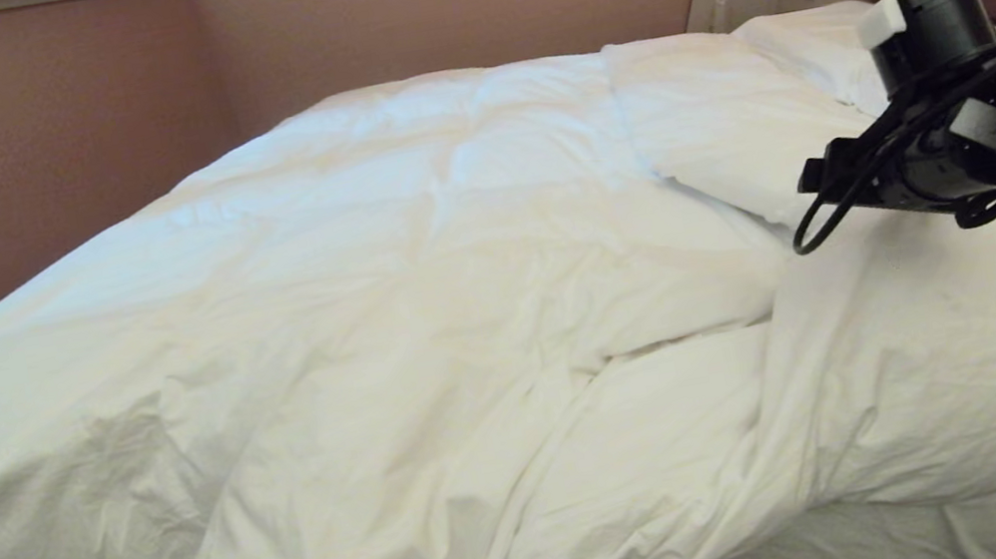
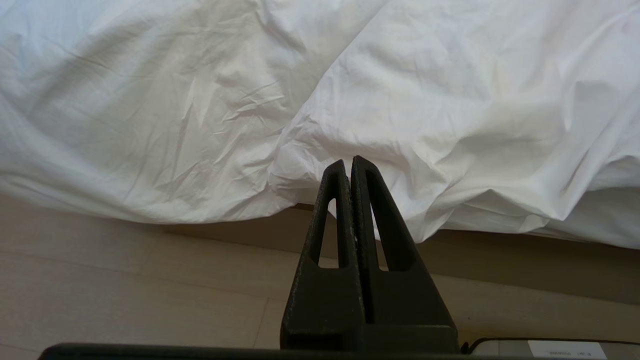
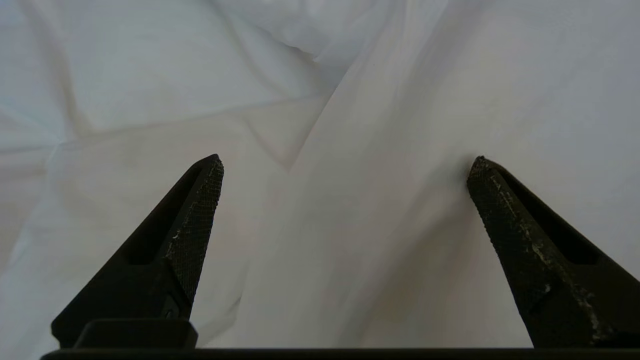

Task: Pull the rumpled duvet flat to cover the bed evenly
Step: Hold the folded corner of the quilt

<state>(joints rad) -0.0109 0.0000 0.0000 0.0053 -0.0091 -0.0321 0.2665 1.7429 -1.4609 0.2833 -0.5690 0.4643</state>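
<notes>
Head view: high, overlooks duvet. Left wrist: low, faces its hanging edge. Right wrist: close above.

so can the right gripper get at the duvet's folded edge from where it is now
Probably yes. The right gripper is wide open over the bed, with the duvet cloth right under its fingertips and nothing between. The folded edge runs just below the arm in the head view.

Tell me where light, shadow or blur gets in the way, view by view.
Head view: warm light, duvet unevenly lit, folds softly shaded. Left wrist view: sharp, dark shadow under the duvet's hanging edge. Right wrist view: dim, cloth soft and blurred beyond the right gripper.
</notes>
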